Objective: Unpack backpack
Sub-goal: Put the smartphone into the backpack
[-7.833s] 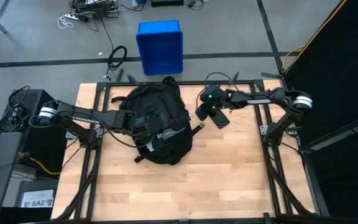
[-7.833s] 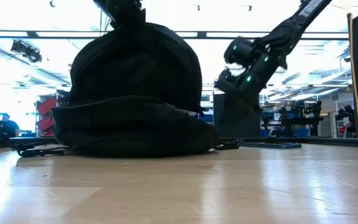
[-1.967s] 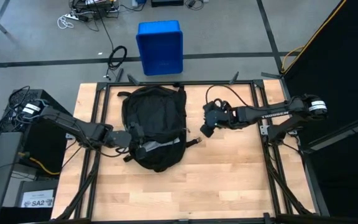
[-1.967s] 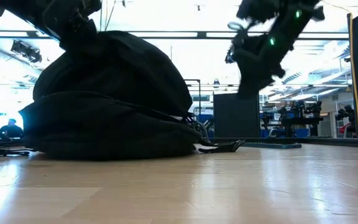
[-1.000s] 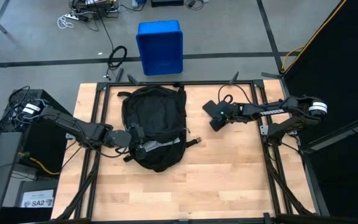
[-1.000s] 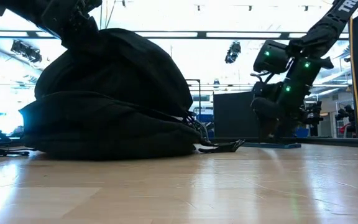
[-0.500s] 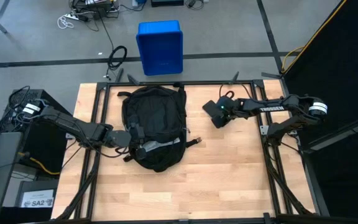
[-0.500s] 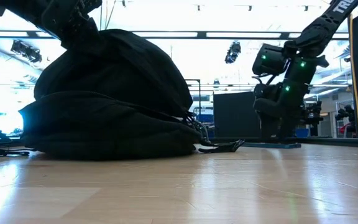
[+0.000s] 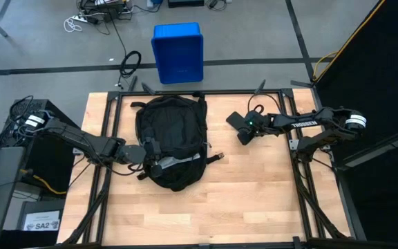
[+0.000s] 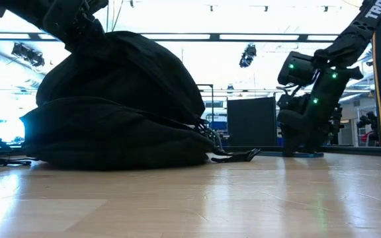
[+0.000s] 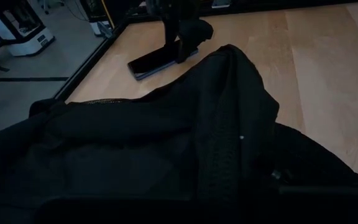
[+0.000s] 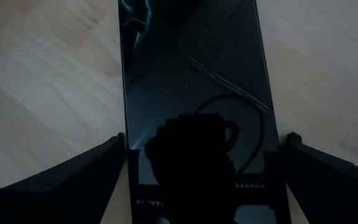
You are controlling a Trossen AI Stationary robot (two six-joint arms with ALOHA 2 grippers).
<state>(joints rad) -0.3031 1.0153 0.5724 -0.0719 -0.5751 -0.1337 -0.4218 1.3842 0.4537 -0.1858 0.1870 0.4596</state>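
The black backpack (image 9: 172, 135) lies on the table's left half, its underside on the wood. My left gripper (image 9: 152, 153) is shut on it at its near left side. In the left wrist view the black fabric (image 11: 166, 143) hides the fingers. A dark flat phone (image 12: 191, 93) lies on the table right of the backpack (image 9: 235, 122). My right gripper (image 12: 204, 140) is open, low over the phone and pointing steeply down. One finger (image 12: 98, 165) stands beside each long edge. My left gripper is shut on the backpack's fabric at its near left side (image 9: 159, 159), coming from the table's left and slanting down. The fabric hides the fingers and the kind of hold. In the low view the fabric rises to a peak (image 10: 101, 43) under the gripper. My right gripper straddles the phone; whether its fingers touch the edges I cannot tell.
A blue bin (image 9: 177, 52) stands on the floor beyond the far edge. A loose strap with a buckle (image 9: 216, 156) trails from the backpack toward the right. Bare wood (image 9: 240, 200) fills the near half of the table.
My right gripper has shifted a little toward the table's right edge and sunk lower over the phone, staying open. The phone and the backpack have kept their places.
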